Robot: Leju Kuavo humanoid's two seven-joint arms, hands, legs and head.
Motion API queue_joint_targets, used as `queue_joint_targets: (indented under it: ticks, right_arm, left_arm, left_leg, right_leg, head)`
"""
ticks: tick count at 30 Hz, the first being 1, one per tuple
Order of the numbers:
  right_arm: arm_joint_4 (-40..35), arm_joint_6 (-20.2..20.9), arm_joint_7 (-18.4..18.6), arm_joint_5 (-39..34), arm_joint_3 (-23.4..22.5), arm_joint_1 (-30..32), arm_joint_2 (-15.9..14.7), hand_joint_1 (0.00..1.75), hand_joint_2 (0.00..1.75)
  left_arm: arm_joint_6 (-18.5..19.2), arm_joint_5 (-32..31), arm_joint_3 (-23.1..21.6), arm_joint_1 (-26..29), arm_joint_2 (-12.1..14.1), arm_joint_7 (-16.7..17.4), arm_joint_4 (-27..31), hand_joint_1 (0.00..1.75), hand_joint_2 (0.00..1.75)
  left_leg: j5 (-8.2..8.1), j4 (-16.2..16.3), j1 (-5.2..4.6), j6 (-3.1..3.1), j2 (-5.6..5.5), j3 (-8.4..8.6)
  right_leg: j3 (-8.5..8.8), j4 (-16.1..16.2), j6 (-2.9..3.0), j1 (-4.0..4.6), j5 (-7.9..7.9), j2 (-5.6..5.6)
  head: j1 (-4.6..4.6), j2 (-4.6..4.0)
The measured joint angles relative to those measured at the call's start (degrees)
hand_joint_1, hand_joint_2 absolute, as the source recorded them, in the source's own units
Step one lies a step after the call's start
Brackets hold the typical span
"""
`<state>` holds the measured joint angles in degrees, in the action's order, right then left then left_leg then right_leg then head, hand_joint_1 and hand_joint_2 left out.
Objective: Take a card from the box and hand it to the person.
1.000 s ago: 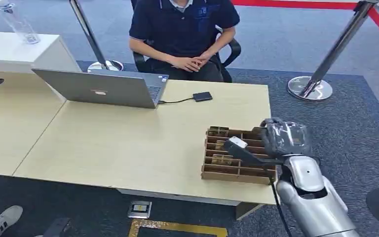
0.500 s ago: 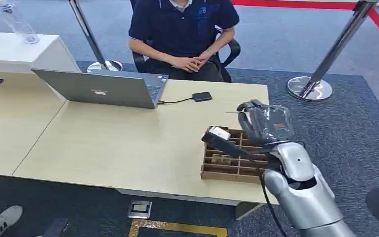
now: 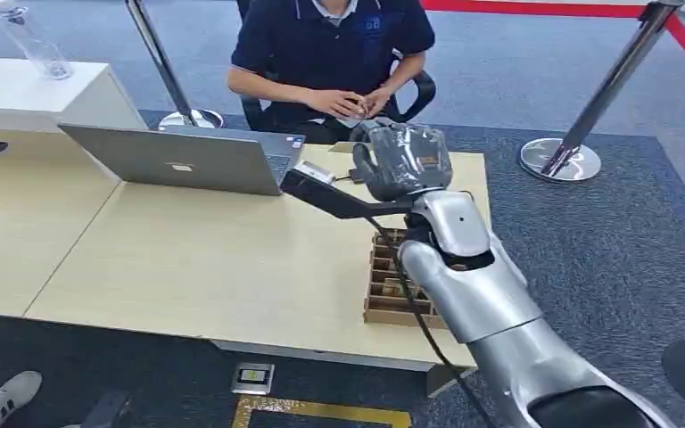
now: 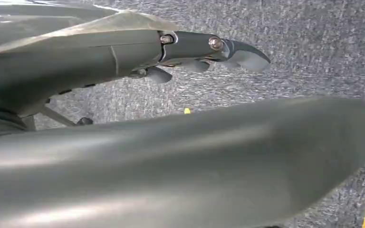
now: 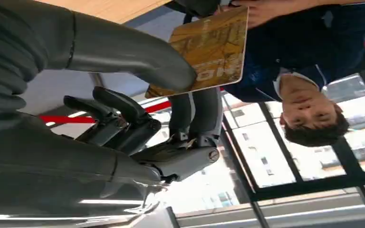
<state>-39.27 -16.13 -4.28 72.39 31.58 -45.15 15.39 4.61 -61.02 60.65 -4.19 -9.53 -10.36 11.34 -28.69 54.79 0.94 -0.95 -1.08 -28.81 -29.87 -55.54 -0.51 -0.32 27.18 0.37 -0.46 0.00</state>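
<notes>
Right hand (image 3: 399, 159) pinches the card (image 5: 208, 51) by one edge between thumb and fingers (image 5: 197, 114), held out over the worktop (image 3: 205, 259) toward the person (image 3: 332, 45). Card looks thin, stiff, glossy, light: likely slippery, so take it by the free edge. Cardboard box (image 3: 391, 294) behind, slotted. Left hand (image 4: 185, 50) hangs with nothing in it, fingers loosely curled.

The right hand (image 3: 401, 160) is wrapped in glossy, crinkled clear plastic over dark grey parts; its arm (image 3: 491, 303) is smooth silver with a satin sheen. The card (image 5: 209, 50) looks like glossy printed paper. The box (image 3: 391, 290) is matt brown cardboard, the table (image 3: 187, 259) smooth pale wood-grain, the carpet (image 3: 624, 241) rough grey cloth.
</notes>
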Motion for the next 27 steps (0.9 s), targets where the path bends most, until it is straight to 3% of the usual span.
queue_joint_targets:
  ticks: [7,11,27]
  right_arm:
    - [9.02,-2.25,1.25,0.59,-0.09,-4.60,2.31,1.75,1.75]
    - [11.73,-3.84,5.40,1.20,-0.44,-5.09,2.25,1.75,1.75]
    - [15.16,-6.66,5.33,1.46,-2.06,-5.07,1.77,1.75,1.75]
  left_arm:
    - [-0.37,0.02,0.50,0.01,-0.37,0.00,-0.11,0.00,0.00]
    - [-0.39,-0.13,0.81,0.02,-0.37,0.00,-0.13,0.00,0.00]
    - [-0.42,-2.21,0.79,0.00,0.04,0.63,-0.13,0.00,0.00]
  left_leg:
    - [0.00,0.01,0.00,0.00,0.00,-0.01]
    - [0.00,0.01,0.00,0.00,-0.01,-0.01]
    - [0.00,0.01,0.00,0.00,-0.01,-0.02]
  right_leg:
    - [0.00,0.03,-0.01,0.00,-0.01,0.00]
    - [0.00,0.06,-0.01,0.00,-0.01,0.00]
    - [0.00,0.06,-0.02,0.00,-0.02,0.00]
  head:
    - [-0.02,0.00]
    - [0.00,0.00]
    - [0.00,0.00]
